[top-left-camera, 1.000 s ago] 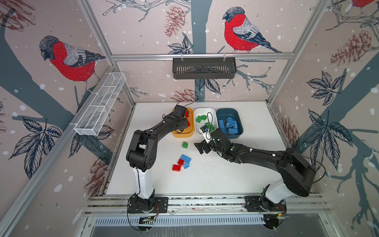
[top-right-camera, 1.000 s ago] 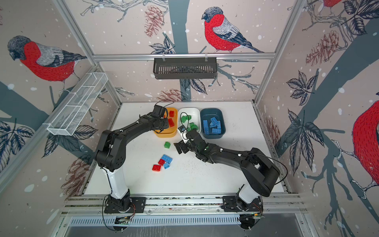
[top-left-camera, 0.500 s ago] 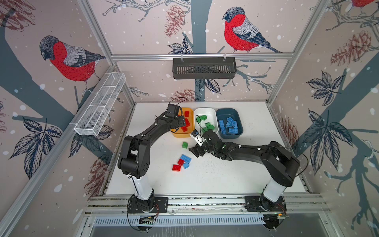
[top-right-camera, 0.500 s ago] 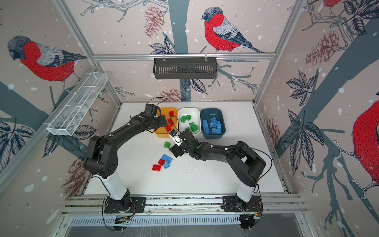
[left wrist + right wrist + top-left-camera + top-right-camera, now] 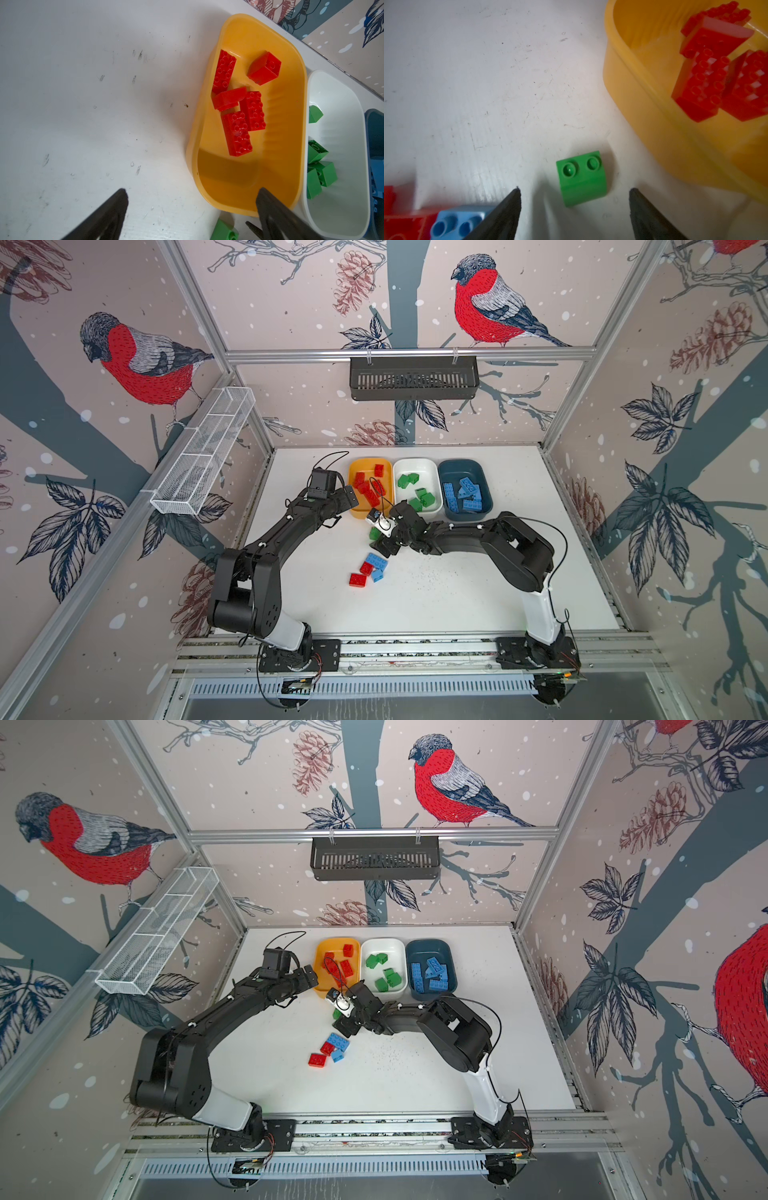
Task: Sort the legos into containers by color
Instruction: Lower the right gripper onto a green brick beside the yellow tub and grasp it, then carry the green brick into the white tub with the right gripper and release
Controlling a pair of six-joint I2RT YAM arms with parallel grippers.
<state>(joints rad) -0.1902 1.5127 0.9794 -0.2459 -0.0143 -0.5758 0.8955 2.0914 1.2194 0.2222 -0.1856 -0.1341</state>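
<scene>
White tabletop (image 5: 457, 597) in a booth with bird wallpaper, both arms mounted at the near rail. Nearest loose legos sit in a tight cluster left of centre: red brick (image 5: 357, 580), small red brick (image 5: 366, 568), long blue brick (image 5: 376, 561), small blue brick (image 5: 377, 575), each touching or just beside the next. Just past the cluster the right tool (image 5: 574, 188) is down low over the tabletop, jaws parted, clenching nothing; right wrist view has a green brick (image 5: 582, 178) lying between its two fingers (image 5: 506, 214), two studs showing, a clear gap on each side, touching neither. In a top view the green brick (image 5: 374, 534) is half hidden under that tool, on the tabletop just short of the tubs. Left tool (image 5: 192, 189) released, spread wide and empty, one finger over the near end of the yellow-orange tub (image 5: 286, 124), the other over bare tabletop; in a top view the left tool (image 5: 352, 497) sits at that tub's left side. Three tubs stand side by side in a row toward the back edge: yellow-orange tub holds five red legos (image 5: 239, 135), white tub (image 5: 429, 472) in the middle holds about five green legos (image 5: 426, 499), dark teal tub (image 5: 478, 473) on the right holds a pile of blue legos (image 5: 467, 499). Far wall carries a black slotted basket (image 5: 413, 379) on its rail; white wire basket (image 5: 203, 456) hangs on the left wall
</scene>
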